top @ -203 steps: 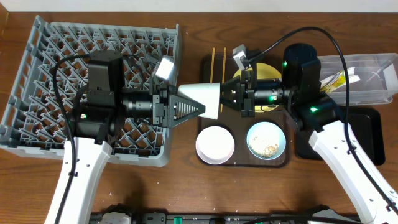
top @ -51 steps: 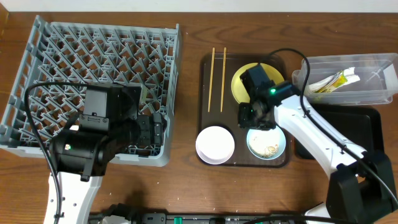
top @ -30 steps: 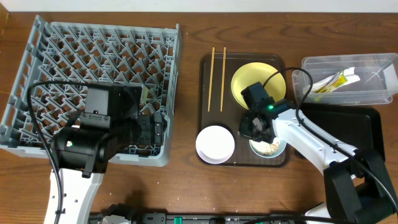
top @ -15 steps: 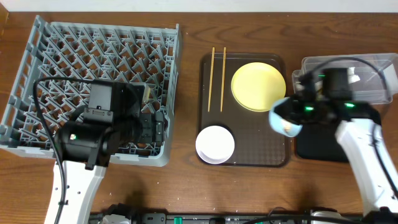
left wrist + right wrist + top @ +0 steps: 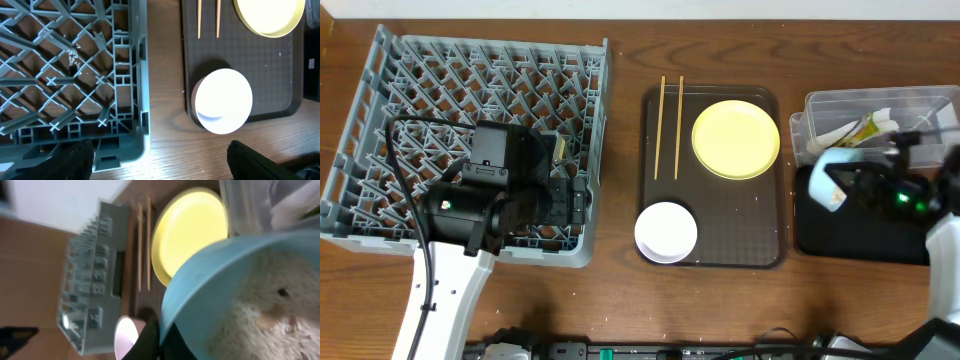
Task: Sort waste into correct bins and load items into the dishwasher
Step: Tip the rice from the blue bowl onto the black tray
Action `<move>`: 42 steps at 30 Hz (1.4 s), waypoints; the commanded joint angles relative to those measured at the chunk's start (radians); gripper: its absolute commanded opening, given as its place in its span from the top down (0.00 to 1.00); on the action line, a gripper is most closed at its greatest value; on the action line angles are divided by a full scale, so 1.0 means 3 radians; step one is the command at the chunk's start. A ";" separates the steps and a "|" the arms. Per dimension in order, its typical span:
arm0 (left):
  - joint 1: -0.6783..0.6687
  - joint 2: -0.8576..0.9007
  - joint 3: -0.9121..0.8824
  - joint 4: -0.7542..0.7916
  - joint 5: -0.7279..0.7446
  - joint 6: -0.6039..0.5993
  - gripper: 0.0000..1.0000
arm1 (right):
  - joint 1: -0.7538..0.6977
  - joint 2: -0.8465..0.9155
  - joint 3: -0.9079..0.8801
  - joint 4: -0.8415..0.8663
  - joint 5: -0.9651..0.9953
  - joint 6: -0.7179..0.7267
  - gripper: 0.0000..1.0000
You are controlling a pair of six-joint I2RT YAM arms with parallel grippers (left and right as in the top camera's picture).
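Hanging tilted just to the right of the dark-brown serving tray (image 5: 730,225), the light-blue bowl (image 5: 828,180) is clamped by its rim in the right gripper (image 5: 850,190) over the black tray (image 5: 860,235), and pale crumbs (image 5: 260,325) can be seen clinging inside it. The left gripper (image 5: 570,200) is held wide open with nothing in it, left of the serving tray over the dish rack (image 5: 470,100). The yellow plate (image 5: 736,140) and white bowl (image 5: 666,232) are left sitting on the serving tray, while the wrapper (image 5: 865,130) is found in the clear tub (image 5: 880,125) off its far right corner.
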 commanded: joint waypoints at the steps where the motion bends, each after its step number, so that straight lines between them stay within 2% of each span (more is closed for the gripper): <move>1: -0.0010 0.0003 0.0074 -0.0014 0.0029 0.0069 0.13 | -0.0341 0.0001 -0.0276 0.0303 -0.0968 -0.0132 0.99; 5: -0.0010 0.0003 0.0074 -0.0015 0.0029 0.0069 0.13 | -0.0739 0.0033 -0.0595 0.0626 -0.1334 0.0001 0.99; 10: -0.0010 0.0003 0.0074 -0.0015 0.0029 0.0069 0.13 | -0.1087 0.0038 -0.0846 0.0706 -0.1400 0.0000 0.99; 27: -0.0010 0.0003 0.0074 -0.0039 0.0029 0.0121 0.13 | -0.1033 0.0038 -0.0857 0.0755 -0.1657 -0.0088 0.99; 30: -0.0010 0.0003 0.0074 -0.0038 0.0031 0.0120 0.13 | -0.1013 0.0038 -0.0857 0.0762 -0.1336 -0.0039 0.99; 33: -0.0010 0.0003 0.0074 -0.0039 0.0029 0.0120 0.13 | -0.1002 0.0037 -0.0857 0.0749 -0.1741 -0.0062 0.99; 35: -0.0010 0.0003 0.0074 -0.0039 0.0031 0.0120 0.13 | -0.1006 0.0037 -0.0856 0.0818 -0.1499 0.0075 0.99; 37: -0.0010 0.0003 0.0074 -0.0038 0.0029 0.0121 0.13 | -0.1024 0.0037 -0.0856 0.0788 -0.1102 0.0411 0.99; 40: -0.0010 0.0003 0.0074 -0.0038 0.0031 0.0120 0.13 | -0.0992 0.0034 -0.0856 0.0841 -0.1369 0.0273 0.99; 42: -0.0010 0.0003 0.0074 -0.0024 0.0029 0.0120 0.13 | -0.0982 0.0036 -0.0856 0.0866 -0.1078 0.0357 0.99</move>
